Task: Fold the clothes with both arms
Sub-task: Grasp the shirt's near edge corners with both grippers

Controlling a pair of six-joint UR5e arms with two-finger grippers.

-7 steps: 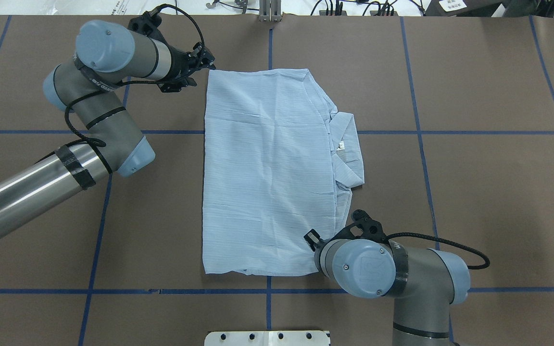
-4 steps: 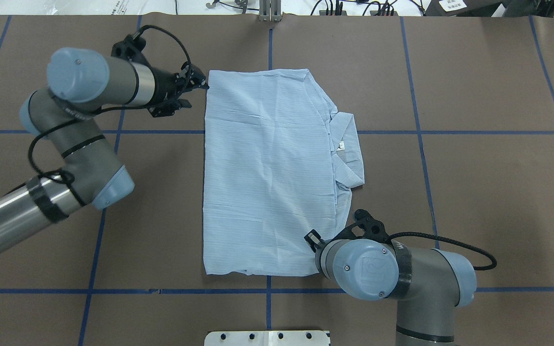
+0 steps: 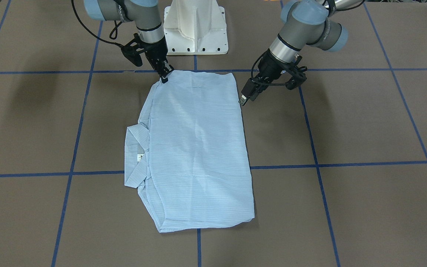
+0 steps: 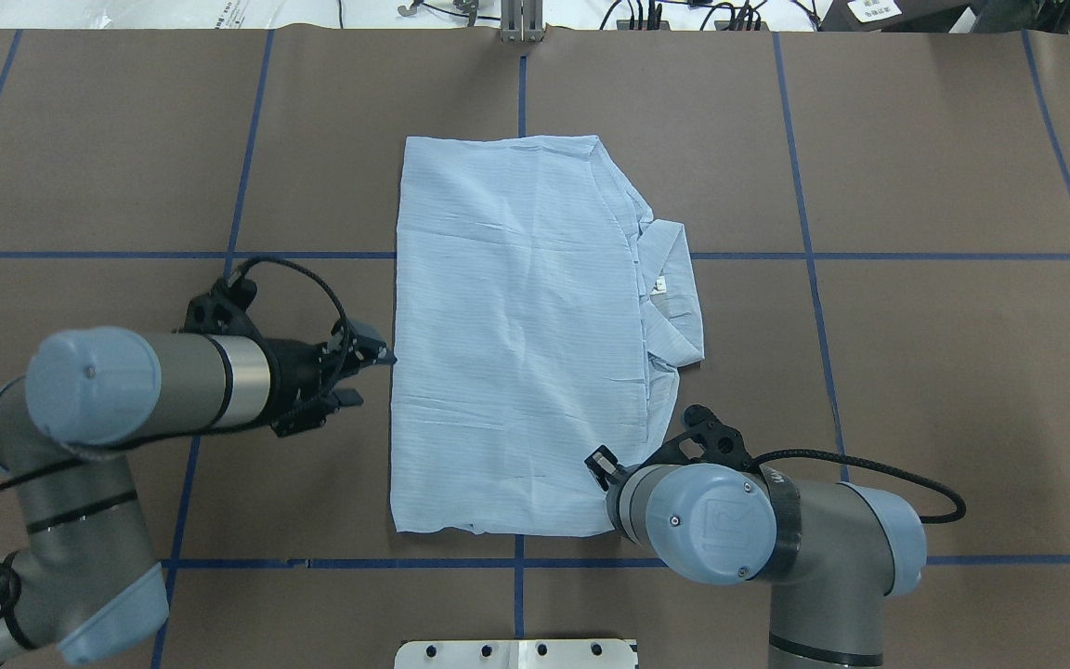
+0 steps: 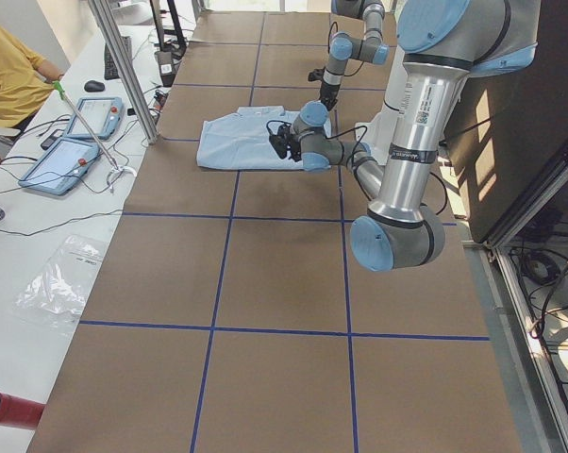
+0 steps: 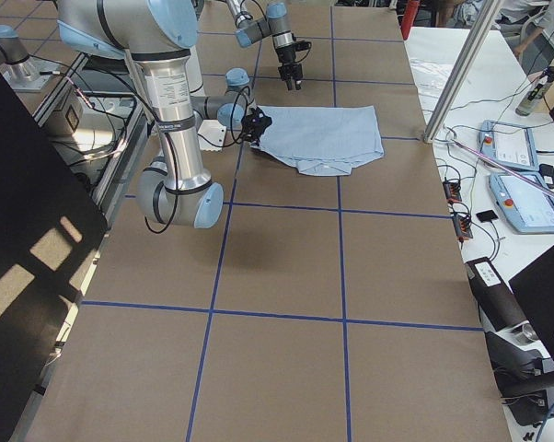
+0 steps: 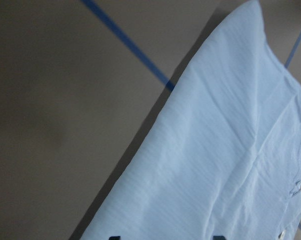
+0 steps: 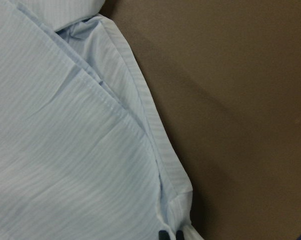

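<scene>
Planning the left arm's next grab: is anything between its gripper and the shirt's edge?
Nothing visible. The left gripper hangs open right beside the long edge of the shirt, over bare brown table; whether they touch is unclear.

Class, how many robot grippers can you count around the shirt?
2: the left gripper is beside the shirt, along its left edge; the right gripper is at its near right corner.

Shirt lies on table, left gripper beside its left edge, right gripper at its corner.
</scene>
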